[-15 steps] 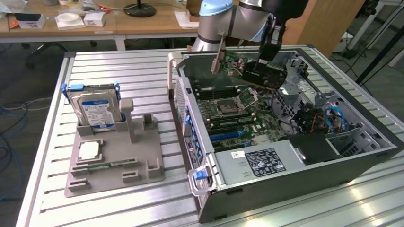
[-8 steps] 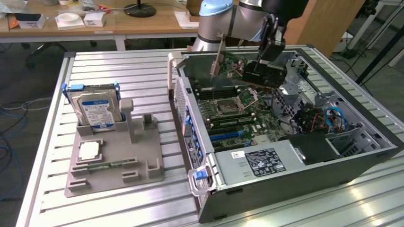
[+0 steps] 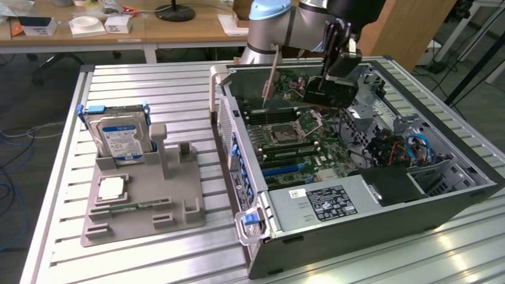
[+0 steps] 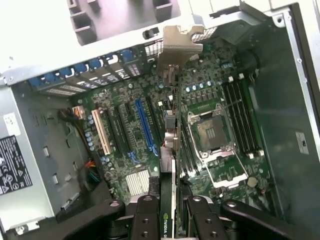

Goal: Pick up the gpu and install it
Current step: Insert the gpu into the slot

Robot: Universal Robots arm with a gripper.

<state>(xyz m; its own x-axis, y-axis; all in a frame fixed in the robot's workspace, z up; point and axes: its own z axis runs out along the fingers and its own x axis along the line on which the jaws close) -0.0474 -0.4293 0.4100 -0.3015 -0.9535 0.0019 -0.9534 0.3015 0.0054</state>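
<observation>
My gripper (image 3: 325,96) is shut on the gpu (image 3: 272,83), which hangs over the motherboard (image 3: 304,145) inside the open computer case (image 3: 379,219). In the wrist view the gpu (image 4: 170,150) is a thin dark blade seen edge-on. Its silver bracket (image 4: 178,44) points toward the case's rear slot wall. The black fingers (image 4: 146,217) clamp the card from both sides. The card floats above the board between the long blue slot (image 4: 145,127) and the empty CPU socket (image 4: 210,135), with no part of it seated in a slot.
A grey holder (image 3: 142,204) stands at the exterior view's left on the slatted metal table (image 3: 55,177). It carries a silver hard drive (image 3: 118,139), a pale chip (image 3: 110,188) and a green memory stick (image 3: 130,207). A power supply (image 3: 323,201) and cables (image 3: 406,148) crowd the case.
</observation>
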